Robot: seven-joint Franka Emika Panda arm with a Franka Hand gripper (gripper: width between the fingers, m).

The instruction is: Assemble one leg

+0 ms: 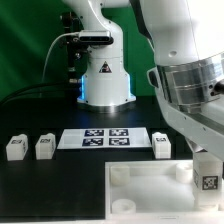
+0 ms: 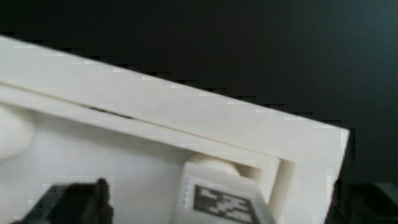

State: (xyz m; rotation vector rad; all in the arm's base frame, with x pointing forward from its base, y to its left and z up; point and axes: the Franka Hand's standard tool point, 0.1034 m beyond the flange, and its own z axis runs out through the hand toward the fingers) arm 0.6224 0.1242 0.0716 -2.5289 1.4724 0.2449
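A white leg [image 2: 222, 198] with a black-and-white tag stands upright in a corner socket of the large white square tabletop piece [image 2: 125, 110]. My gripper [image 2: 222, 207] is open, with its dark fingers [image 2: 75, 205] on either side of the leg and a gap on each side. In the exterior view the leg [image 1: 208, 180] stands at the tabletop piece's [image 1: 150, 195] right corner, right under my gripper [image 1: 206, 166]. Three more legs lie on the table: two at the left [image 1: 15, 148] [image 1: 44, 146] and one [image 1: 162, 145] right of the middle.
The marker board [image 1: 108, 137] lies flat behind the tabletop piece, between the loose legs. The robot's white base [image 1: 104, 75] stands behind it. The table is black.
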